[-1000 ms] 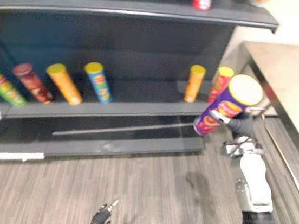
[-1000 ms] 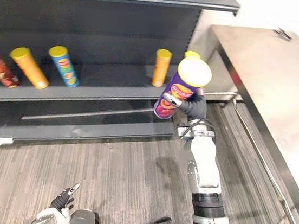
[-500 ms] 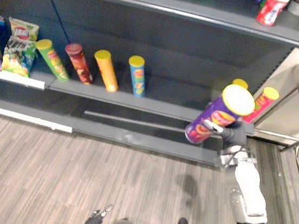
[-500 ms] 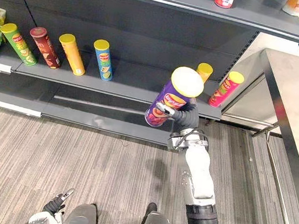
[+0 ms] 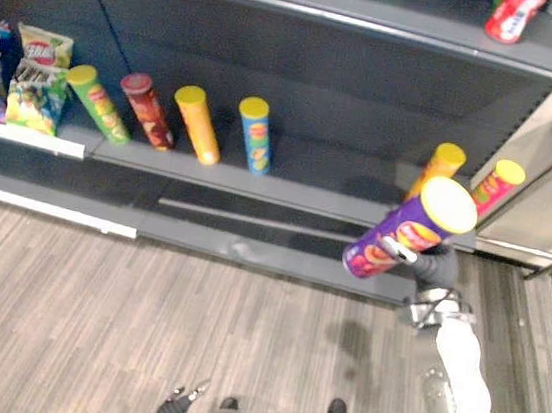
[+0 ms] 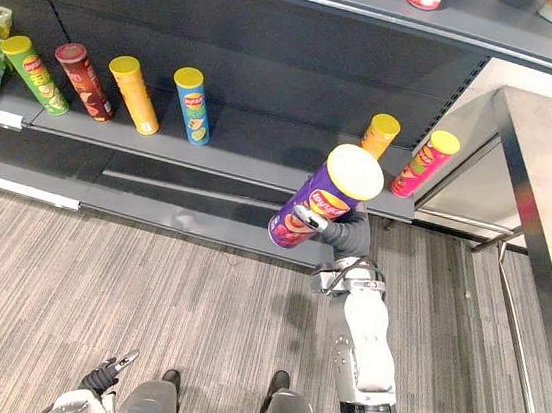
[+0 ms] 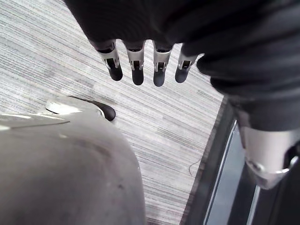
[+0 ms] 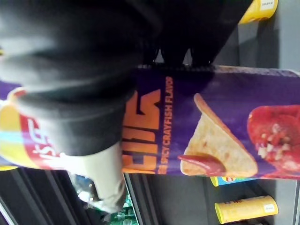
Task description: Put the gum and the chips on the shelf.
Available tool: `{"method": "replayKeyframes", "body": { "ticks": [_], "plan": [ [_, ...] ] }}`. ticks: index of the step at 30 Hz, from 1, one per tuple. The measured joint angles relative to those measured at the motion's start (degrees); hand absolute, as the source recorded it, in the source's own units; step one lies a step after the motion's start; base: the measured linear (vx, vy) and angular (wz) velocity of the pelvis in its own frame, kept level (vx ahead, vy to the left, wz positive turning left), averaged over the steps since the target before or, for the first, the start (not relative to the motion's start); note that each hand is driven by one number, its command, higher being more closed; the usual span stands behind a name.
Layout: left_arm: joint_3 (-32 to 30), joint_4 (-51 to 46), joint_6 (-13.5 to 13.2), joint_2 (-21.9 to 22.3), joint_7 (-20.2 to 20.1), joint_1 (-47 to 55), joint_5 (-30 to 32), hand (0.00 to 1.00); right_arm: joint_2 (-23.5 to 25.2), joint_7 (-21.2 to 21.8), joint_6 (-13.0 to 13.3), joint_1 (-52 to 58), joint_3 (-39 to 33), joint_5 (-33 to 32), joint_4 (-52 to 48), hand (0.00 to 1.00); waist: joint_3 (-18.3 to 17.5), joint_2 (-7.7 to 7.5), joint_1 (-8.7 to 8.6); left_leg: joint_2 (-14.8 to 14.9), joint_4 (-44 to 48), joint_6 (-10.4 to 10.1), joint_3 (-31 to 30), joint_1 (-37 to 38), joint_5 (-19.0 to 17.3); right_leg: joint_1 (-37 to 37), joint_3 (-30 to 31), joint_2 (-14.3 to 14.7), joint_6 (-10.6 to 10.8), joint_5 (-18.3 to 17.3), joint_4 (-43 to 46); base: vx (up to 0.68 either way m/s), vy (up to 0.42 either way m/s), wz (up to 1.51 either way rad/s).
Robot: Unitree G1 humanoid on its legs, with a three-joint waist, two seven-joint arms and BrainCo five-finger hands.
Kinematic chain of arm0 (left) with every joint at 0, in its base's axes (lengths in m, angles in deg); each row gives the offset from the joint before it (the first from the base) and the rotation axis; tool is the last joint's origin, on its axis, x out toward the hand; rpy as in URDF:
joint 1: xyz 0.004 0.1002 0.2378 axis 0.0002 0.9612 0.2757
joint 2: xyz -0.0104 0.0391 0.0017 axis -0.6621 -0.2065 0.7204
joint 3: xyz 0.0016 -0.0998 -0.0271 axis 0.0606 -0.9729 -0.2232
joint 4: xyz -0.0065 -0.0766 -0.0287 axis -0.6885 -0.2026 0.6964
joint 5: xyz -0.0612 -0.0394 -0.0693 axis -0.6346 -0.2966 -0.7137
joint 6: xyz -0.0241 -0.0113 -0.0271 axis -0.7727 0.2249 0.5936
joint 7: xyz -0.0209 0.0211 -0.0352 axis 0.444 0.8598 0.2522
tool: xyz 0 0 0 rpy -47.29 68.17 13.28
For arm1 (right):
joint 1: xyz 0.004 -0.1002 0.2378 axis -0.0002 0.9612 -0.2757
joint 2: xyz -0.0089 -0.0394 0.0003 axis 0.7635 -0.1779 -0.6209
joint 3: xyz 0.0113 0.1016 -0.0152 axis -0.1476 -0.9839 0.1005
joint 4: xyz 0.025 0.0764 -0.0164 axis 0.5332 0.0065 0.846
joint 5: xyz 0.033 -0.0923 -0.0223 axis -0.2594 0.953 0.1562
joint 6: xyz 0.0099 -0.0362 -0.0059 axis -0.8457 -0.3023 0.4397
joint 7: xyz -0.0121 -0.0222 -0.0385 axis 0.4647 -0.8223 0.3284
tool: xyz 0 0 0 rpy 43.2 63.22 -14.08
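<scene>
A purple chips can (image 6: 318, 208) with a yellow lid is tilted in the air, lid towards me. My right hand (image 6: 349, 236) is shut on it at mid-body, and the right wrist view shows the dark cover (image 8: 84, 70) wrapped round the purple can (image 8: 211, 122). The can hangs in front of the lower shelf board (image 6: 261, 161), left of an orange can (image 6: 377, 136) and a pink can (image 6: 421, 164) standing there. My left hand (image 7: 136, 65) hangs low over the floor with straight fingers, also seen at the bottom edge as the left hand (image 5: 181, 404).
Green (image 5: 93, 104), dark red (image 5: 147, 110), orange (image 5: 197, 123) and blue (image 5: 256, 135) cans stand on the shelf's left part, with chip bags (image 5: 31, 81) beyond them. A red can (image 5: 513, 16) sits on the upper shelf. A steel table (image 6: 550, 190) flanks the right.
The view has swung left and back, taking in more of the shelf. My right hand still holds the purple can, now a little lower in front of the shelf.
</scene>
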Motion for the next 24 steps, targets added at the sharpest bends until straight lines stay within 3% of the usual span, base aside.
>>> {"method": "replayKeyframes", "body": {
  "ticks": [3, 4, 5, 6, 7, 8, 10, 14, 15, 16, 18, 20, 22, 23, 24],
  "plan": [
    [-0.24, 1.52, 0.23, 0.24, -0.39, 1.23, -0.50, 0.00, -0.08, 0.26, -0.03, 2.45, 1.93, -0.05, -0.05, 1.00, -0.16, 0.95, -0.75, 2.00, 7.54, 1.00, 0.45, -0.14, -4.26, 0.54, 0.15, 1.08, -1.08, -5.27, 5.20, -0.02, -0.049, -0.02],
    [-0.20, 1.42, 0.42, -0.20, -1.05, 1.23, -1.22, 0.00, -0.27, 0.46, -0.05, 3.13, 2.31, -0.14, -0.03, 1.00, 0.08, 0.80, -1.18, 2.10, 16.47, 2.50, 0.88, -3.45, -4.09, 0.72, -0.27, 1.12, -1.75, -6.40, 6.69, -0.01, -0.045, 0.07],
    [-0.22, 1.26, 0.43, -0.24, -1.39, 1.22, -1.95, 0.00, -0.52, 0.44, -0.09, 3.39, 2.28, -0.16, -0.03, 1.00, 0.04, 0.69, -1.41, 2.07, 20.68, 3.58, 0.45, -5.42, -3.13, 0.66, -0.19, 1.10, -2.03, -6.86, 7.57, -0.03, -0.075, 0.11],
    [-0.18, 1.11, 0.48, -0.20, -2.00, 1.08, -4.43, 0.00, -0.94, 0.52, -0.12, 3.43, 2.22, -0.18, -0.03, 1.00, 0.24, 0.83, -1.35, 2.10, 27.08, 3.69, 0.16, -8.25, 0.24, 1.53, -0.07, 0.82, -2.53, -7.45, 8.01, 0.00, -0.104, -0.04],
    [-0.14, 0.68, 0.50, -0.69, -2.53, 1.21, -5.59, 0.00, -0.45, 0.42, -0.08, 3.49, 2.10, -0.21, -0.05, 1.00, 0.94, -0.56, -1.39, 1.90, 30.91, 4.12, 0.53, -11.03, 2.11, 2.57, 0.32, -0.27, -2.75, -7.84, 7.88, 0.03, -0.099, -0.04],
    [0.03, 0.44, 0.51, -0.94, -2.86, 1.36, -5.53, 0.00, -0.37, 0.41, -0.03, 3.39, 1.96, -0.30, -0.10, 1.00, 0.94, -0.27, -1.40, 1.79, 29.53, 3.61, 1.41, -12.25, 0.13, 2.85, 0.91, -0.68, -2.98, -7.94, 7.77, 0.05, -0.049, -0.05],
    [0.55, 0.13, 0.46, -0.74, -2.92, 1.45, -5.49, 0.00, -0.52, 0.41, -0.03, 3.18, 1.23, -1.38, -0.02, 1.00, 1.02, 0.08, -1.39, 1.67, 23.36, 3.14, 1.78, -13.25, -0.53, 2.57, 1.84, -0.94, -2.99, -7.95, 7.73, 0.02, 0.005, -0.19],
    [1.88, 0.16, 0.52, -0.34, -2.80, 2.79, -4.99, 0.00, -0.88, 0.30, -0.05, 2.88, 0.97, -1.64, 0.47, 1.00, 0.73, 1.32, -1.43, 2.09, 2.67, -0.73, -1.13, -11.58, 1.81, 0.96, 5.79, 0.26, -2.23, -8.39, 7.74, 0.07, 0.154, -0.53],
    [2.02, 0.51, 0.52, 0.04, -2.67, 2.97, -4.85, 0.00, -1.00, 0.21, -0.06, 2.87, 0.97, -1.63, 0.50, 1.00, 0.60, 1.67, -1.40, 2.11, 2.17, -0.81, -1.45, -11.04, 1.81, 1.00, 6.44, 0.56, -1.97, -8.54, 7.74, 0.16, 0.309, -0.90],
    [1.75, 0.95, 0.48, 0.32, -2.31, 3.46, -4.75, 0.00, -0.87, -0.04, -0.07, 2.75, 0.93, -1.58, 0.69, 1.00, 0.33, 2.03, -0.78, 1.88, 3.02, -2.58, -0.76, -9.79, 4.41, 1.20, 9.42, 0.68, -1.08, -9.06, 7.65, 0.18, 0.355, -1.05],
    [1.71, 1.61, 0.41, -0.16, -1.74, 4.18, -4.49, 0.00, -0.68, 0.07, -0.07, 2.85, 1.48, -1.55, 0.62, 1.00, -0.78, 0.33, -0.66, 0.49, 5.30, -2.35, 2.31, -9.81, 4.76, 1.73, 12.26, -0.85, -0.38, -8.61, 4.86, 0.23, 0.414, -0.89],
    [1.71, 2.70, 0.51, -1.40, -1.47, 3.84, -2.15, 0.00, -0.41, 0.14, -0.07, 3.57, 1.31, -1.06, -0.21, 1.00, -2.47, -1.84, -1.07, -2.52, 6.14, 1.36, 5.96, -9.82, 2.24, 3.72, 14.65, -4.13, 0.27, -5.17, -1.80, 0.29, 0.449, -0.53],
    [1.68, 2.89, 0.56, -1.27, -1.05, 3.60, -1.89, 0.00, -0.23, 0.26, -0.17, 3.57, 1.24, -0.97, -0.21, 1.00, -2.92, -1.78, -0.74, -3.47, 6.93, 2.85, 8.51, -9.35, 0.62, 3.73, 16.55, -5.39, 1.12, -1.50, -2.71, 0.21, 0.296, -0.56],
    [1.77, 3.19, 0.49, -0.79, -0.41, 3.53, -0.32, 0.00, 0.41, 0.46, -0.34, 3.62, 1.38, -0.81, -0.12, 1.00, -3.46, -0.77, -0.62, -3.86, 6.98, 4.36, 10.21, -8.40, -0.44, 2.41, 17.81, -5.63, 0.74, 1.95, -1.32, 0.17, 0.259, -0.51],
    [1.84, 3.19, 0.43, -0.70, -0.40, 3.56, 0.05, 0.00, 0.56, 0.47, -0.34, 3.55, 1.55, -0.39, -0.12, 1.00, -3.58, -0.53, -0.59, -3.91, 6.83, 4.97, 11.12, -7.86, -0.73, 1.74, 18.04, -5.67, 0.45, 3.06, -0.27, 0.27, 0.358, -0.57]
  ]
}}
